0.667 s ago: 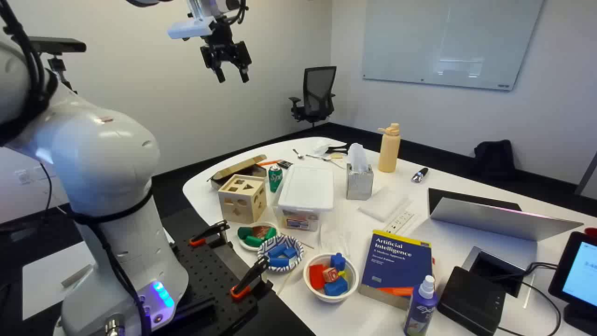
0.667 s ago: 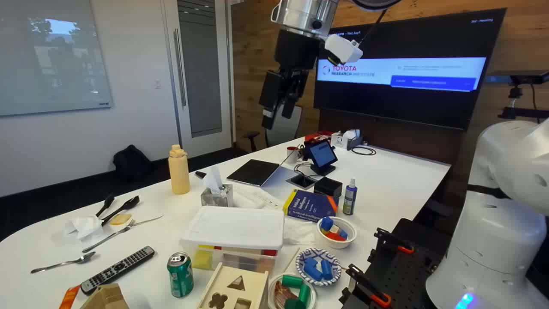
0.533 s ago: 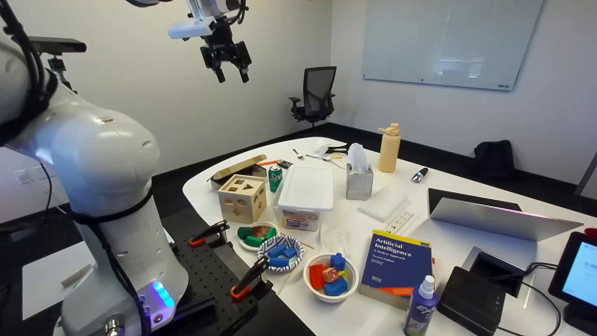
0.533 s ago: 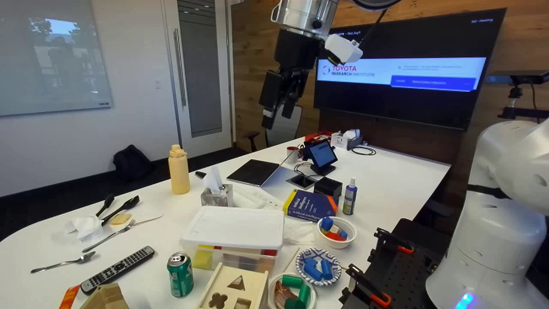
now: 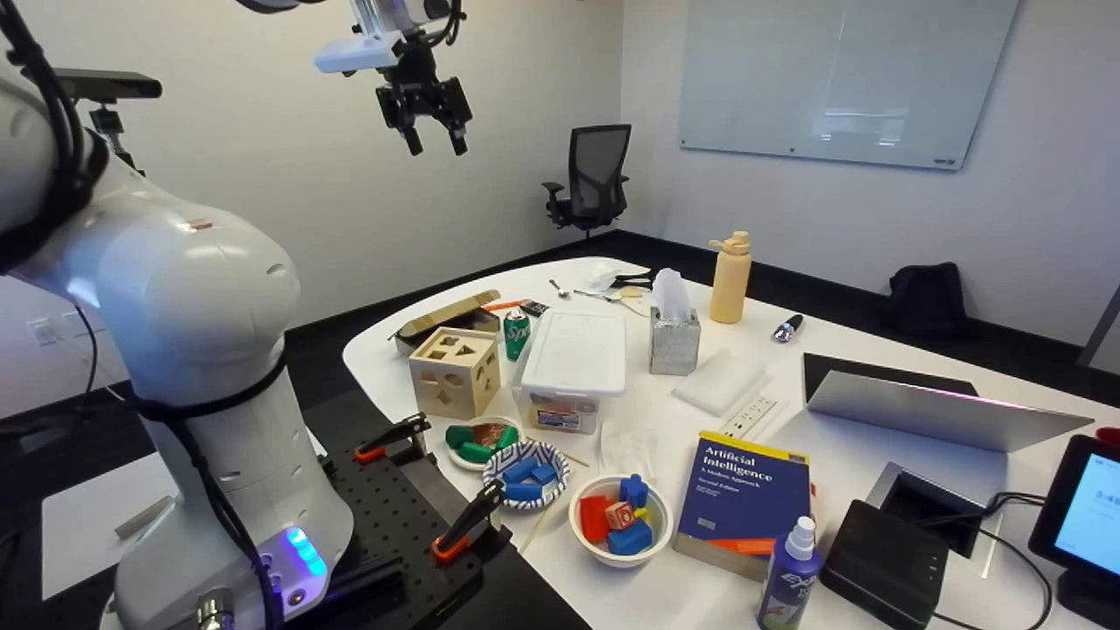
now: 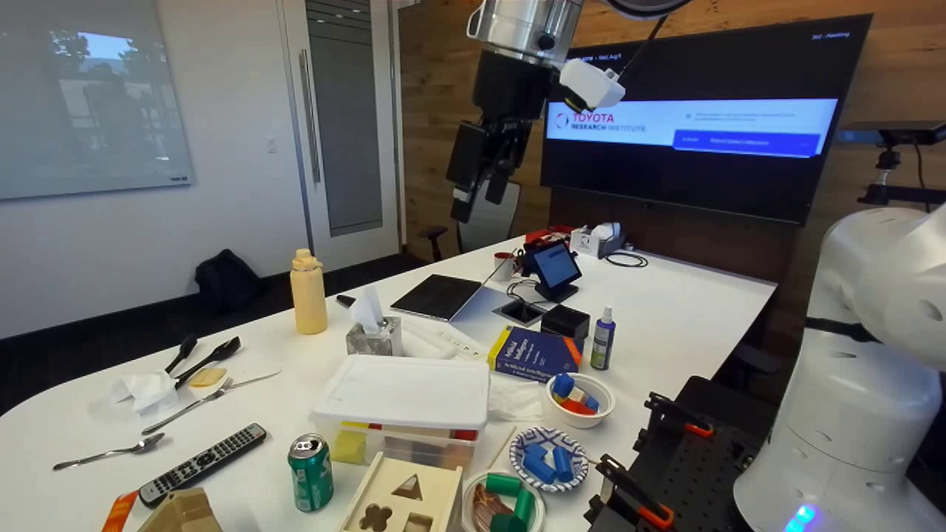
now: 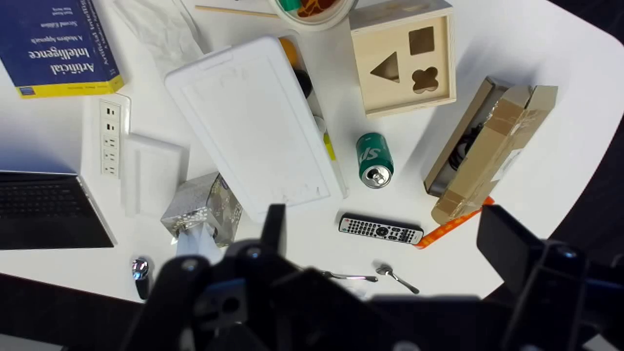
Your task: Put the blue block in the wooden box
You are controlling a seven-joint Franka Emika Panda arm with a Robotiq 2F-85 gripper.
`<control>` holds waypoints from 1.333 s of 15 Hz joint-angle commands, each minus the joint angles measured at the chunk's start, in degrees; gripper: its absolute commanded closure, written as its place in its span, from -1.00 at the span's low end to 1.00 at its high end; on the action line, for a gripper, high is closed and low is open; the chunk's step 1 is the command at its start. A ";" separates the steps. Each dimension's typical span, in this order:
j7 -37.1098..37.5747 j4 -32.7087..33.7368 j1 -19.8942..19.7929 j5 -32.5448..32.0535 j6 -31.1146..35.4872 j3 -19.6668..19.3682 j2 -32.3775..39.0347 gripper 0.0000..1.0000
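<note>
We note blue blocks (image 6: 563, 464), bowl (image 6: 570, 445) around them patterned in dark blue and white geometric lines. Wooden box (image 7: 405, 62) light tan. Gripper (image 5: 437, 149) black. We also see green blocks (image 6: 502, 484), red block (image 5: 595, 519), blue book (image 5: 746, 490) edged yellow, pale yellow bottle (image 5: 731, 284), green can (image 7: 373, 151) lettered white, silvery mottled tissue box (image 5: 674, 346), black remote (image 6: 203, 465), orange strip (image 7: 453, 227), white table (image 6: 665, 310).

You face pale walls (image 5: 542, 52), glass whiteboard (image 5: 840, 79) with bright reflections, mesh-backed office chair (image 5: 599, 171). You also get wood-panelled wall (image 6: 432, 81) behind lit flat-panel display (image 6: 687, 174), glazed door (image 6: 347, 133) with long vertical handle (image 6: 310, 118), dark floor (image 6: 29, 369) beyond white tabletop (image 6: 665, 318).
</note>
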 commanded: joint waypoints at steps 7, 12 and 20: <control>0.08 -0.14 0.36 -0.67 -0.23 -0.79 0.15 -1.00; -2.53 -3.45 -2.37 -1.14 -0.58 -6.68 -0.14 -1.00; -13.43 -9.49 -12.84 -7.59 10.45 -19.83 8.58 -1.00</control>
